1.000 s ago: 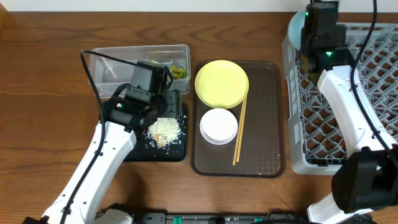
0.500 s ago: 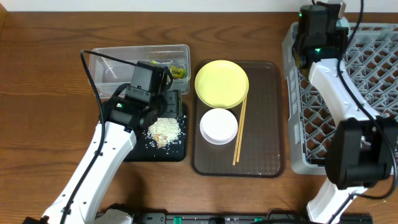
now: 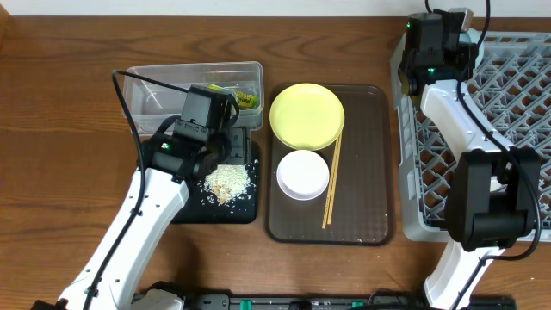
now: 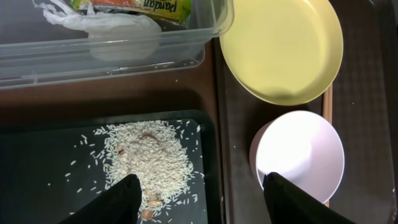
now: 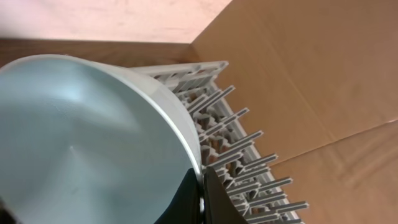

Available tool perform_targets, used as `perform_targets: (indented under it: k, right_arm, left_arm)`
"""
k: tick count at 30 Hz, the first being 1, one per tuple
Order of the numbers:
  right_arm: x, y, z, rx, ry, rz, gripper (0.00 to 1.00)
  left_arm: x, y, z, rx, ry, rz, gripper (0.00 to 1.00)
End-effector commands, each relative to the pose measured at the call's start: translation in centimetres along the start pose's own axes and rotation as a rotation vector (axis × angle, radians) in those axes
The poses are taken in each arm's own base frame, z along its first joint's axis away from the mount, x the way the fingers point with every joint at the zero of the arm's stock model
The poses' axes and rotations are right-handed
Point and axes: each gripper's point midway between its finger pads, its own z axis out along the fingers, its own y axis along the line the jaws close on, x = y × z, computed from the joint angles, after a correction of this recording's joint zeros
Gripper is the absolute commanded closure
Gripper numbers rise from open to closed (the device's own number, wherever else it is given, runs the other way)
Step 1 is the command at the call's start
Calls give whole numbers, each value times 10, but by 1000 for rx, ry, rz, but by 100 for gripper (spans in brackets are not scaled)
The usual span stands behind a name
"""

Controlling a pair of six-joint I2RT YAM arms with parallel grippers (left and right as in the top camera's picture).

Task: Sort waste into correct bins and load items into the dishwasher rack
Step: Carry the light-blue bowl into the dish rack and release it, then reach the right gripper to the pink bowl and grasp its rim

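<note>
Currently, the clear plastic rectangular tub [image 3: 164, 86] holds the green-and-orange snack wrapper [image 4: 134, 6] with white scraps [image 4: 93, 22] at its right end. The shallow black rectangular tray [image 3: 245, 211], just in front of the tub, carries the heap of pale beige rice-like grains [image 4: 146, 158], with loose grains scattered around it. The brown serving tray [image 3: 370, 172] holds the yellow round plate [image 3: 307, 114], the white bowl [image 3: 302, 174] just in front of it, and the pair of wooden chopsticks [image 3: 331, 185] along their right side.

The left hand [image 4: 205, 199] hovers over the black tray's right edge, fingers spread wide and empty. The right hand [image 5: 200, 190] is clamped on the rim of the light blue bowl [image 5: 81, 143], held tilted at the far left corner of the large grey plastic lattice rack [image 3: 516, 129].

Against one second ago: the right arm has swung its wrist leftward to that corner, and the bowl, then visible from overhead, is now hidden under the arm. The left arm and all tray contents are unchanged.

The bowl's rim sits close beside the rack's pegs. The tub, black tray and brown tray lie just beside one another. Bare counter [image 3: 52, 129] shows left of the tub.
</note>
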Motion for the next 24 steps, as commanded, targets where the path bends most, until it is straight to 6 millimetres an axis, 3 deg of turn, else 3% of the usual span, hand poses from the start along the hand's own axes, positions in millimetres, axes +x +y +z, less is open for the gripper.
perform_targets:
  k: [1, 8, 15, 18, 24]
  right_arm:
    - [2, -13, 6, 69, 15, -26, 99]
    - [19, -1, 2, 32, 50, -20, 99]
    - [49, 62, -19, -313, 144, -40, 99]
    - [64, 80, -32, -442, 219, 4, 99]
    - [67, 79, -62, -599, 296, 43, 98]
  left_arm:
    - [-6, 2, -3, -13, -18, -8, 34]
    - [-6, 2, -3, -13, -17, -8, 34]
    - [-6, 2, -3, -13, -17, -8, 34]
    - [-6, 2, -3, -13, -16, -8, 34]
    - [-6, 2, -3, -13, -17, -8, 34]
